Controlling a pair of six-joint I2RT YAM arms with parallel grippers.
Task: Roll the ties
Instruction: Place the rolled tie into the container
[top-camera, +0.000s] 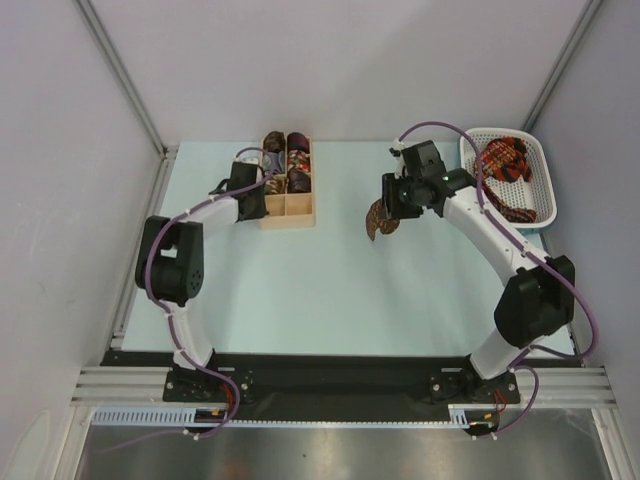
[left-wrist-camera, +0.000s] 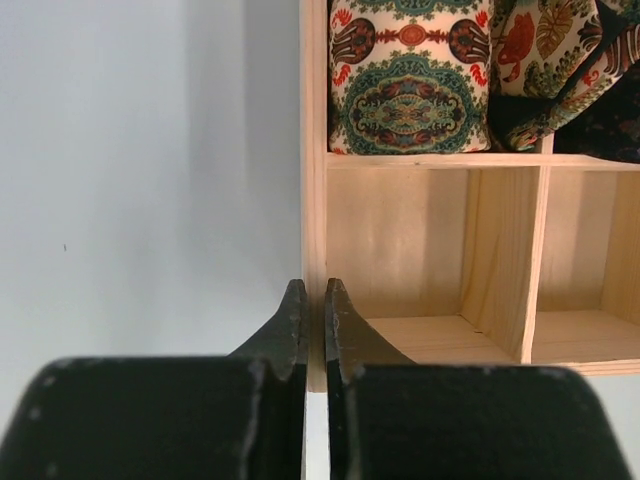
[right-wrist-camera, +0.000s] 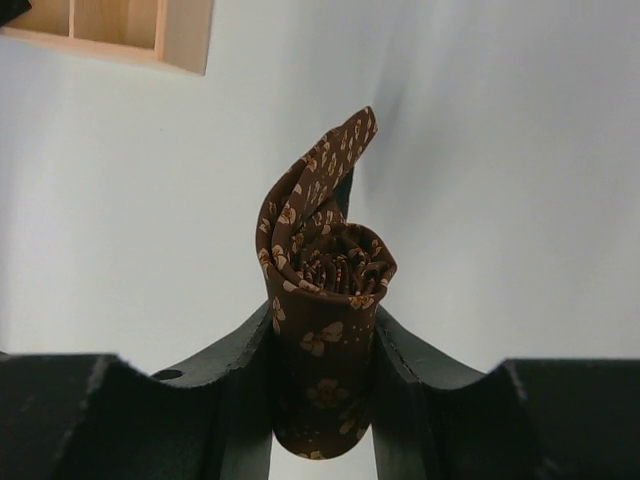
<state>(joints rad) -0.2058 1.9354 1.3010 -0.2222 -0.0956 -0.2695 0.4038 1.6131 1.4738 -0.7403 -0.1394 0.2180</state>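
R gripper (top-camera: 388, 212) is clamped on the brown tie (top-camera: 379, 221), which is rolled up and has a small gold flower print. On the R wrist cam the roll (right-wrist-camera: 320, 250) sits right between the gripper (right-wrist-camera: 325, 322) fingers. Lower half of the roll is pinched and the coil end faces the cam. The loose tail pokes up past the fingertips.

From the top cam, the roll is held over mid-table (top-camera: 330, 300), between the wooden box (top-camera: 287, 212) and the white basket (top-camera: 548, 170), nearer the box side. It hangs well above the table.

L gripper (top-camera: 256, 203) is at the box's L side, by the near-L corner. On the L wrist cam the gripper (left-wrist-camera: 314, 300) jaws are closed, w/ only a sliver of gap. Tips line up w/ the box (left-wrist-camera: 500, 270) L wall. Can't tell if they pinch that wall or just sit at it.

Box:
- Far cells hold rolled ties: a cream/teal medallion roll (left-wrist-camera: 410, 80), w/ a dark leaf-print roll (left-wrist-camera: 545, 70) beside it.
- Near row shows bare wood.

Basket is at the far R, w/ a red plaid tie (top-camera: 505, 160) heaped loose and unrolled in it.
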